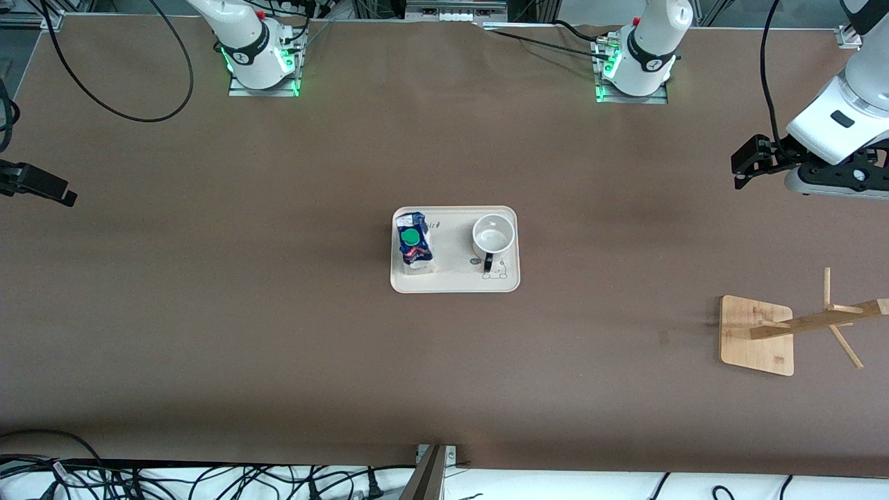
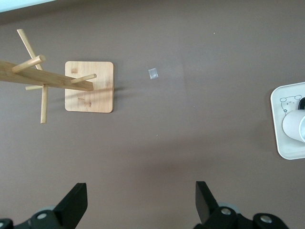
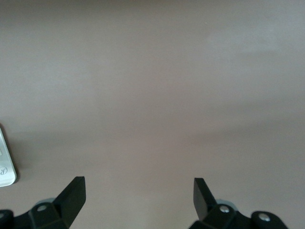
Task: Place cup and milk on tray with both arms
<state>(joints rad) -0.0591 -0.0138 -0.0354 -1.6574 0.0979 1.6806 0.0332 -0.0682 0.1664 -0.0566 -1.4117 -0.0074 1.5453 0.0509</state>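
Cup (image 1: 493, 236) & milk (image 1: 414, 242) sit on tray (image 1: 455, 283), well apart from left gripper (image 2: 138, 200) & right gripper (image 3: 138, 195), both wide & empty; just keep arms clear.

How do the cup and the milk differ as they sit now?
The cup is white and round with its mouth open upward; the milk is a dark blue carton closed by a green cap. The cup sits toward the left arm's end of the tray, the milk toward the right arm's end. Both stand upright on the tray, apart, with neither gripper near them.
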